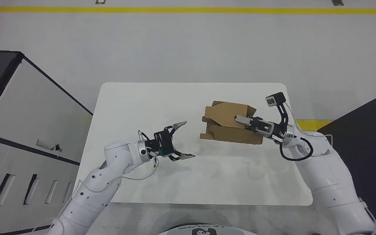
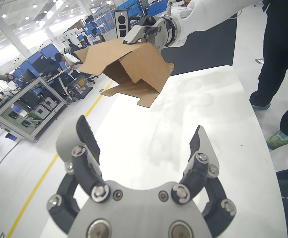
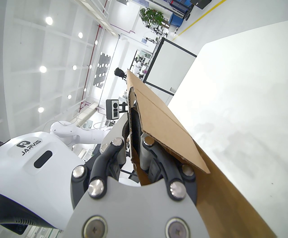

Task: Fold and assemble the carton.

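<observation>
Left gripper (image 1: 188, 139) gapes wide. Right gripper (image 1: 239, 120) clamps the brown cardboard carton (image 1: 224, 130), likely light and bendy; pinch a flap edge.

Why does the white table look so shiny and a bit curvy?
Left wrist view: ceiling lamps glare off the glossy table, with grey reflections near the carton, and the wide lens bows its edges. Right wrist view: same glare. Top view: flatter, even light.

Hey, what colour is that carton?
The carton is plain brown cardboard; the left wrist view shows it best.
</observation>
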